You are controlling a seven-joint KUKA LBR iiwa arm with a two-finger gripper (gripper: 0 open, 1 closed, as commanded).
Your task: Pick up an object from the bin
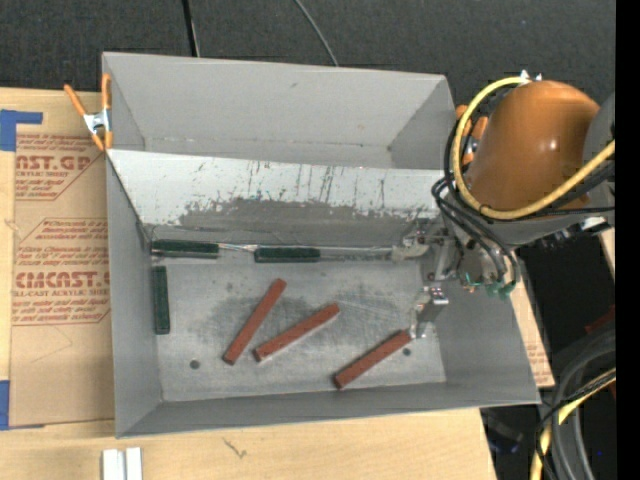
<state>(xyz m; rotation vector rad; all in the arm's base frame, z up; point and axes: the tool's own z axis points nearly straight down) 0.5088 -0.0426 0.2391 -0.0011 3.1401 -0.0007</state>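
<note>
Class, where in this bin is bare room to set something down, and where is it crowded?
Bare floor: between the green stick along the left wall and the leftmost brown stick. Crowded: right, around the gripper and rightmost brown stick.

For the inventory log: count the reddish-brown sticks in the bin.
3 long reddish-brown sticks: one left of centre, one beside it, one lower right, its upper end by the claw. The arm could hide more.

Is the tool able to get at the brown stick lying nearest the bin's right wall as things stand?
Probably yes. The tool hangs at the upper end of the brown stick; nothing lies on it, and the two other brown sticks lie apart to its left. The close right wall might cramp it.
</note>
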